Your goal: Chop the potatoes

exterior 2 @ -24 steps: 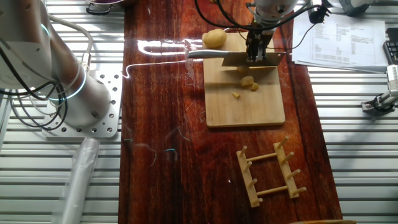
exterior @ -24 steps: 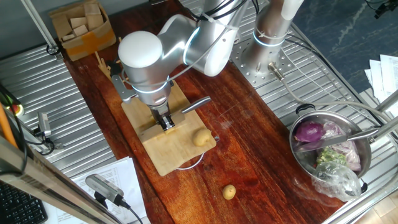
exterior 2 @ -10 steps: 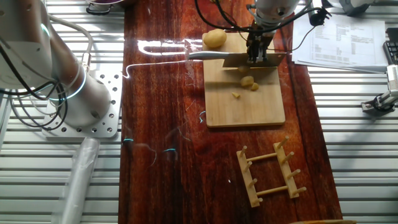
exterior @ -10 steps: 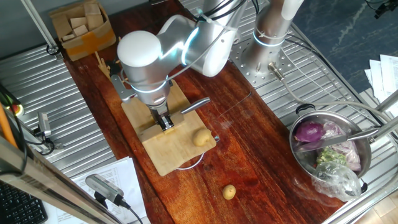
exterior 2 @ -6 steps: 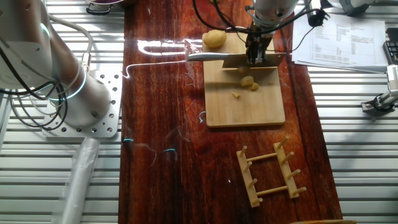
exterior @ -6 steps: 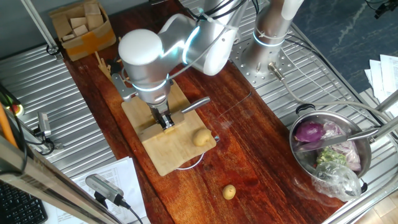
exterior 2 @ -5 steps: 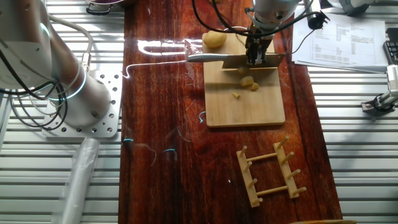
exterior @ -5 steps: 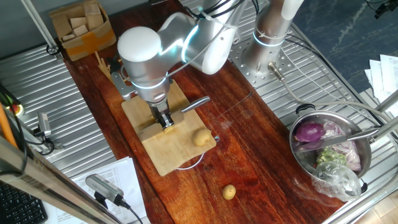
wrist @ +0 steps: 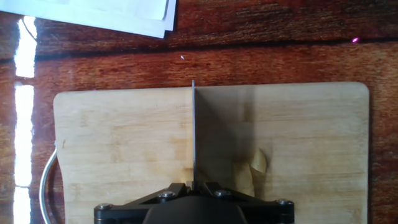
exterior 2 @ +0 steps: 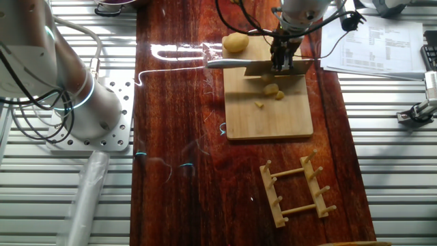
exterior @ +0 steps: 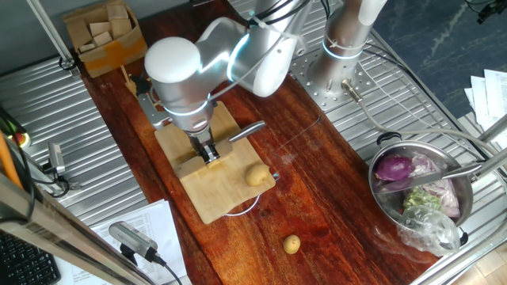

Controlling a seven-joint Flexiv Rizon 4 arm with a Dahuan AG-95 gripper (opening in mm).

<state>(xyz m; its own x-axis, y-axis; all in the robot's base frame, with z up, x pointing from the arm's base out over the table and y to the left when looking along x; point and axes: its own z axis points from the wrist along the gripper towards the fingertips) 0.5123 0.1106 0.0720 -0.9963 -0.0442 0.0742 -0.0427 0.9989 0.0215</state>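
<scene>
Pale yellow-tan, smooth-skinned potatoes sit in three places: cut pieces (exterior 2: 272, 89) on the cutting board (exterior 2: 270, 113) just under the knife (exterior 2: 256, 65), a larger whole potato (exterior: 256, 175) at the board's corner, and a small potato (exterior: 291, 244) alone on the desk (exterior: 317, 206). We judge them firm, light and round enough to roll or slip under the blade, so they are best pressed through the middle, cut face down. Our tool (exterior 2: 280, 63) is clamped on the knife, blade edge-down over the board in the hand view. Printed papers (exterior 2: 382, 44) lie nearby, but we cannot read them, and we see no brands.
</scene>
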